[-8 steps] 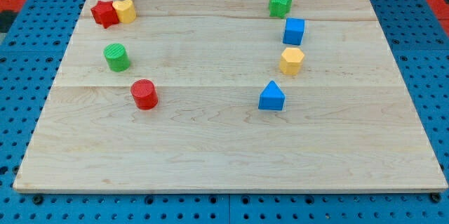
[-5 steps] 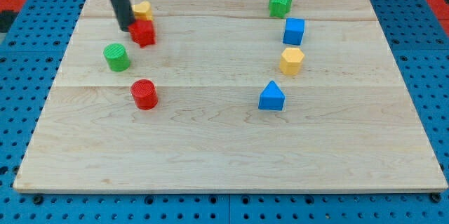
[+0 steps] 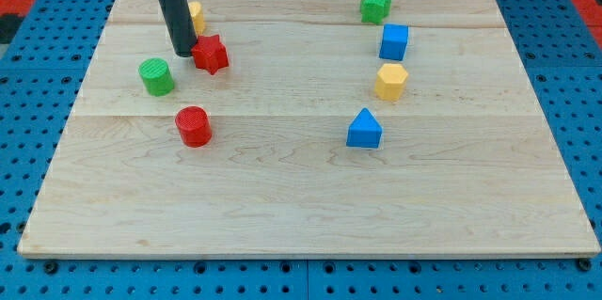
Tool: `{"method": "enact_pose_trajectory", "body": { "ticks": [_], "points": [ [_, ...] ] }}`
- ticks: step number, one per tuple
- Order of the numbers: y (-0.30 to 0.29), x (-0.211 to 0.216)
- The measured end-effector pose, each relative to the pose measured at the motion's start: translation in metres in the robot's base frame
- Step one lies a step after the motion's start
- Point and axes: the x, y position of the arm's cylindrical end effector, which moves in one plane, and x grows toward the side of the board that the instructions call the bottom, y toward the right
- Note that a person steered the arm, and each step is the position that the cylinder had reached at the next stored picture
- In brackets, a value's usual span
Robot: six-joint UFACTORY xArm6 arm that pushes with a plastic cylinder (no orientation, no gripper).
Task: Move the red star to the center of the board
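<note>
The red star (image 3: 212, 54) lies on the wooden board (image 3: 301, 197) in its upper left part. My tip (image 3: 184, 53) is at the star's left side, touching it or nearly so. The dark rod rises from there to the view's top edge and hides part of a yellow block (image 3: 195, 15) just above the star.
A green cylinder (image 3: 155, 76) sits left of my tip and a red cylinder (image 3: 193, 126) below it. On the right are a green block (image 3: 376, 5), a blue cube (image 3: 394, 41), a yellow hexagon (image 3: 390, 82) and a blue triangular block (image 3: 363, 130).
My tip has come down from the board's top left and pushed the red star rightward and downward, away from the yellow block, which shifted slightly right. The other blocks stayed put.
</note>
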Motion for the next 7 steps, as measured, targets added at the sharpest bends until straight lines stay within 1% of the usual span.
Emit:
{"method": "enact_pose_trajectory", "body": {
  "ticks": [2,3,5,6,7],
  "points": [
    [0.010,0.000],
    [0.028,-0.001],
    [0.100,-0.023],
    [0.126,-0.025],
    [0.169,-0.034]
  ]
}}
